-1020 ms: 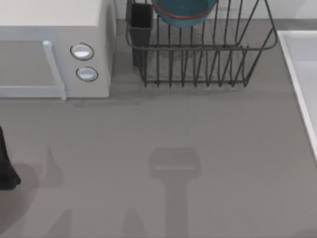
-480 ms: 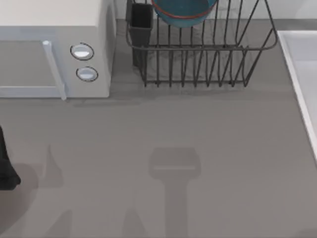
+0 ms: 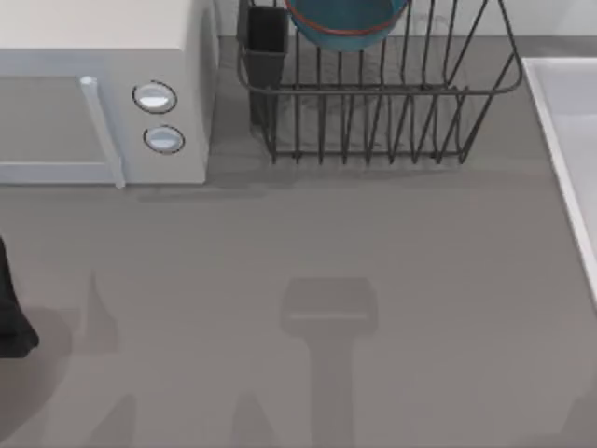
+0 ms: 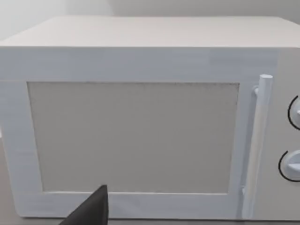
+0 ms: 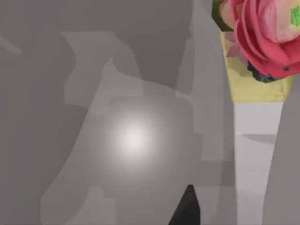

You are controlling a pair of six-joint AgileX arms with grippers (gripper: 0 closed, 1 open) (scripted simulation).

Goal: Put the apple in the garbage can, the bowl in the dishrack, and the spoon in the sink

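- While only a shadow shifts across these last moments, the bowl (image 3: 347, 21) sits in the dishrack (image 3: 378, 103), so that step looks done.
- Whether either end effector is open, I cannot tell.

matte black left arm (image 3: 11, 308); dark pointed fingertips (image 4: 91, 208)

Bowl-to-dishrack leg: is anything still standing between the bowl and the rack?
Nothing visible does: the bowl already sits inside the dishrack, within its wire bars at the top view's upper edge, beside the black cutlery cup. The left arm stays parked at the table's left edge, near the microwave.
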